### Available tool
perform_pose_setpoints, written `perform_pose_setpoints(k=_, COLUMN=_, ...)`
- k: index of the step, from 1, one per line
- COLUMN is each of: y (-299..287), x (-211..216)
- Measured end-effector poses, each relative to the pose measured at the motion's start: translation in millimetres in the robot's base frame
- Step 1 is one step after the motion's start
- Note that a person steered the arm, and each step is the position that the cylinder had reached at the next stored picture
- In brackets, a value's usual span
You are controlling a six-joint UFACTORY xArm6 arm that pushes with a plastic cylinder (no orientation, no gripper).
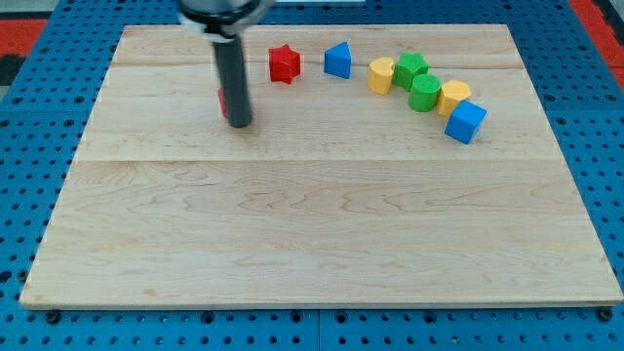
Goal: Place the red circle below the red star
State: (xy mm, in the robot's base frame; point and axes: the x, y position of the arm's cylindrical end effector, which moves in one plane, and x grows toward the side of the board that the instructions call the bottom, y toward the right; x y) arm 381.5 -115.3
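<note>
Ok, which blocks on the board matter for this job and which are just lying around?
In the job:
red star
red circle, mostly hidden behind my tip

Just lying about:
blue block
two yellow blocks
two green blocks
blue cube

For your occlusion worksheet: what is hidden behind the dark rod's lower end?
A sliver of a red block shows at the rod's left edge, just above my tip. Most of it is covered, so its shape cannot be confirmed. The red star sits uncovered to the right.

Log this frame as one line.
tip against red circle, mostly hidden | red star up-right, apart | circle not yet below star
</note>
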Motion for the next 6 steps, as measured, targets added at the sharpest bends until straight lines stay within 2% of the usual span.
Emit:
perform_pose_setpoints(k=1, y=-7, x=8)
perform_pose_setpoints(k=2, y=-31, x=-10)
perform_pose_setpoints(k=3, y=15, x=-18)
perform_pose_setpoints(k=4, y=29, x=-18)
perform_pose_setpoints(k=5, y=-43, x=-32)
perform_pose_setpoints(k=6, y=5, x=-34)
